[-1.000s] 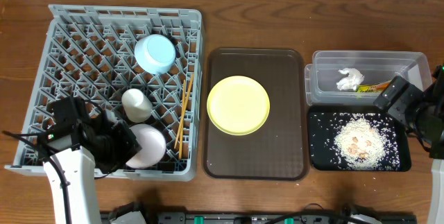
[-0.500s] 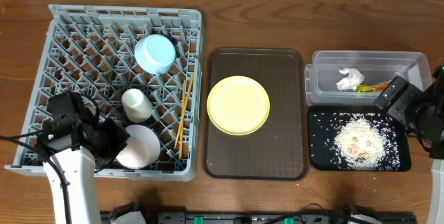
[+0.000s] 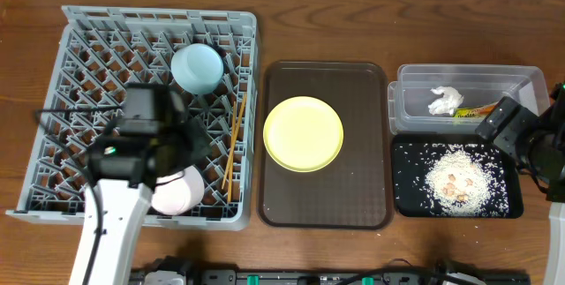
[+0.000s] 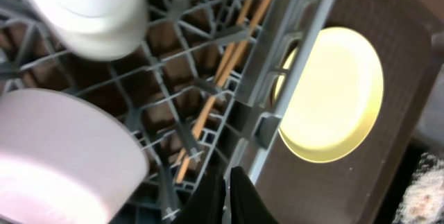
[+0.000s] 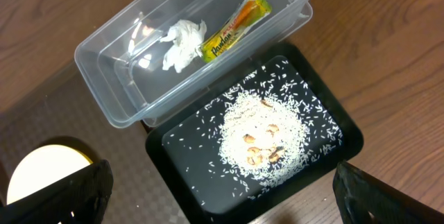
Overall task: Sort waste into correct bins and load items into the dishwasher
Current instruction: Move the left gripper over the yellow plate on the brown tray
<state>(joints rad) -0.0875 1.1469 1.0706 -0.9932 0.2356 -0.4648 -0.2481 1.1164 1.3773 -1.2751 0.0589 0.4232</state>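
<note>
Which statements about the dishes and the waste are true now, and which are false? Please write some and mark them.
1. The yellow plate lies on the brown serving tray. True.
2. The chopsticks lie on that tray. False: they are in the grey dish rack.
3. The crumpled napkin and the snack wrapper are in the clear container. True.
4. The rice scraps are on the plate. False: they are in the black tray.
5. The light blue bowl is in the dish rack. True.
</note>
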